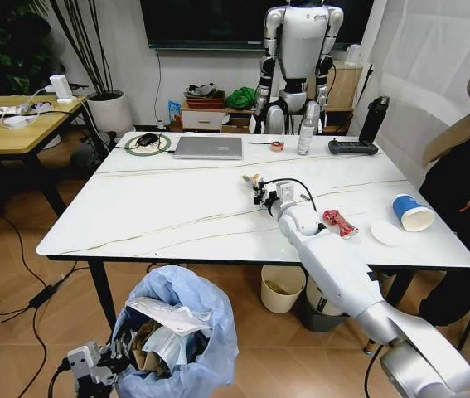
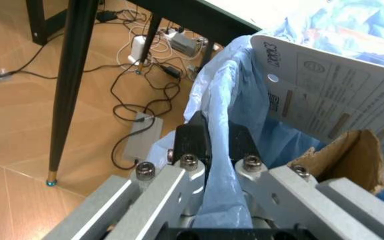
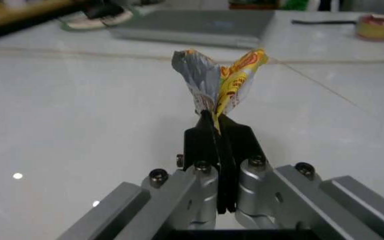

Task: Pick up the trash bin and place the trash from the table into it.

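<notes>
The right tool (image 3: 217, 117) pinches a crumpled silver-and-yellow foil wrapper (image 3: 220, 80) at its tips above the white marble-look desk (image 1: 176, 207), while the left tool (image 2: 217, 137) clamps the rim of the light-blue plastic-bag-lined trash bin (image 1: 186, 311).

We find the trash bin (image 1: 176, 340) held up off the floor before the near edge of the surface (image 1: 176, 207), toward its left end, with paper and cardboard in it. Our left hand (image 1: 102, 369) sits at the bin's left rim, pinching the bag (image 2: 222, 165). Our right hand (image 1: 259, 191) is over the middle of the surface, closed on a wrapper (image 3: 222, 82). To its right lie another wrapper (image 1: 340, 222), then a lid (image 1: 385, 232), then a cup (image 1: 411, 212) on its side. Along the far edge, a laptop (image 1: 210, 147) sits left of a tape roll (image 1: 277, 146) and a bottle (image 1: 305, 133). Two more bins (image 1: 283, 288) stand under the surface, right of ours.
</notes>
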Controlling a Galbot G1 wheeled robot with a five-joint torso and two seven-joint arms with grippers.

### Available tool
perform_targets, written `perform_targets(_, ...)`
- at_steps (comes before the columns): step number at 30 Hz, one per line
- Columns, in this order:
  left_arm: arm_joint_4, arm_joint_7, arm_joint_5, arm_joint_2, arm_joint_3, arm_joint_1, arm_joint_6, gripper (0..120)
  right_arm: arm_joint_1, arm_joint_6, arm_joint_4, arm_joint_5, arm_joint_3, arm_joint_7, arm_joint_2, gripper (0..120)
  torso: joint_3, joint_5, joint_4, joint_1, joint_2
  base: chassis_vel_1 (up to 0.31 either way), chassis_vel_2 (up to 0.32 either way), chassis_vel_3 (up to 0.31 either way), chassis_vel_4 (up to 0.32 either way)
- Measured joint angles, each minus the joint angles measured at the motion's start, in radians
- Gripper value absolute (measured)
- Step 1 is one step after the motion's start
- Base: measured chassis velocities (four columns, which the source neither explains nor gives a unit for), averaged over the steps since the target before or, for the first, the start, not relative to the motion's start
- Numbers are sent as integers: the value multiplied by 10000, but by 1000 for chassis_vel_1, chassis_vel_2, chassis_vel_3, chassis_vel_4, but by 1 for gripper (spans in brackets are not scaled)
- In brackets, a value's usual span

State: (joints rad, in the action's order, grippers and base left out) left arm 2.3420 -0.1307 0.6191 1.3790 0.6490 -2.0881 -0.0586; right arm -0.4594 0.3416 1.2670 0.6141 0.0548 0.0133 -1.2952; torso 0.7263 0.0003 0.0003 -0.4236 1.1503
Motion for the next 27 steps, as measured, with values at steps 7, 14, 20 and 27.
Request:
perform_targets(7,61,-5,26,-40,-93,-18,-3,0,-2045,-501,4832,2724,17,-1738,2625,0,-4,-4,-9,2,1,0,0,0,0)
perform_targets(14,127,-9,147,-125,2,-13,-37,0,-4698,-1103,8127,2684,579,-2479,3937,0,-3,-2,-6,4,2,0,0,0,0)
perform_targets(20,109,-15,150,-122,-23,9,-74,0,-5403,-1337,9185,2075,1418,-2489,4250,0,-2,-2,-2,3,2,0,0,0,0)
perform_targets(27,2,-21,73,-119,-217,25,-120,0,-5127,-1537,9163,1532,2295,-2454,4279,0,-1,-3,-1,2,2,0,0,0,0)
